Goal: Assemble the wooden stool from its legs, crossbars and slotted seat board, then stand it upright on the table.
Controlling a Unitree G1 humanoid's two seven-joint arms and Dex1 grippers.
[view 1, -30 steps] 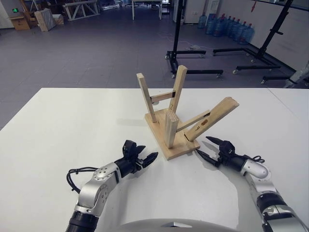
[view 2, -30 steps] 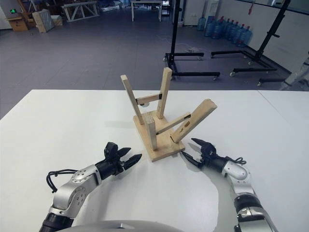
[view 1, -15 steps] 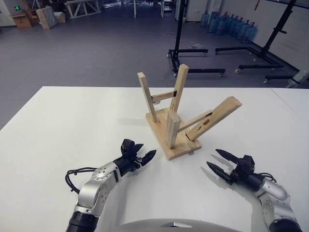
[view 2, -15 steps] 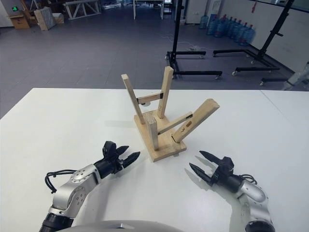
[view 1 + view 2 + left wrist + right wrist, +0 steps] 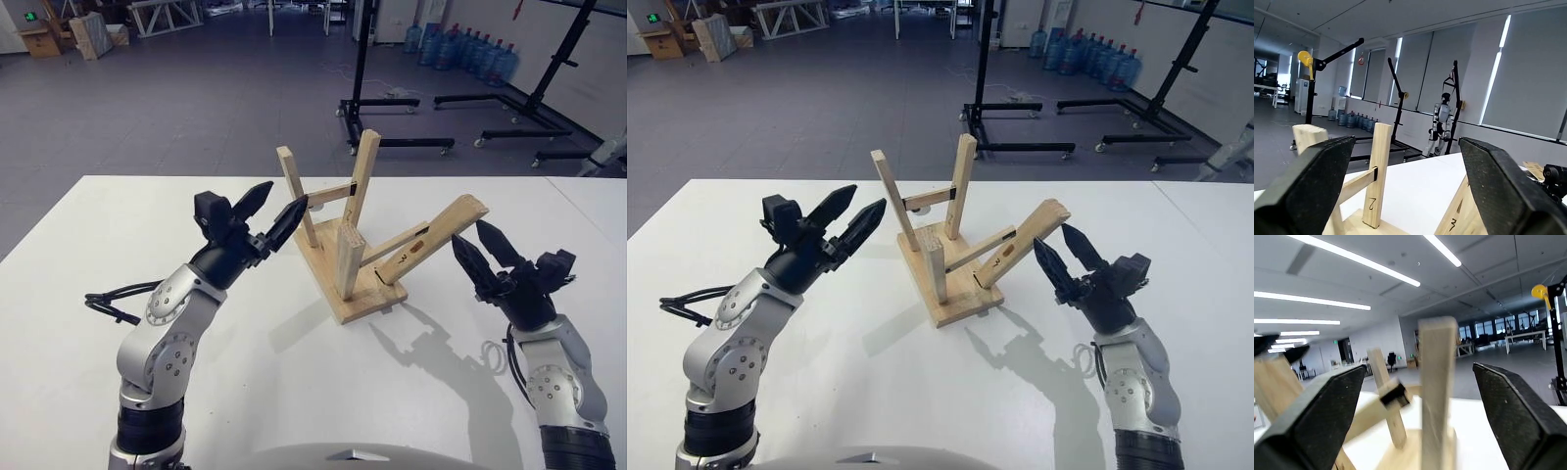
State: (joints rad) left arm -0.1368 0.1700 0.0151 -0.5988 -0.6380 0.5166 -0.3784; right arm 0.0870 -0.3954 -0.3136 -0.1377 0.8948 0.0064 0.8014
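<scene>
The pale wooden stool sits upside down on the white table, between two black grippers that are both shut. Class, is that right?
No: the left eye view shows the black left gripper and right gripper both open; the rest stands.

Pale wooden stool [image 5: 355, 245], inverted at frame centre. Oblong seat board [image 5: 345, 305] lies flat on white counter [image 5: 118, 225]. Four legs [image 5: 348, 259] point up, linked by crossbars [image 5: 329, 196]; the rightmost leans steeply right.

White table [image 5: 88, 255] up front. Behind it grey floor [image 5: 176, 98] of a big open hall. Black wheeled stands [image 5: 411, 145] just past the table's far edge. Blue water bottles [image 5: 470, 49] lined up near the back wall. Wooden crates [image 5: 93, 34] far back left. Tall shaded windows [image 5: 1533, 73] along one wall. Strip lights [image 5: 1352, 258] on the ceiling, lit.
</scene>
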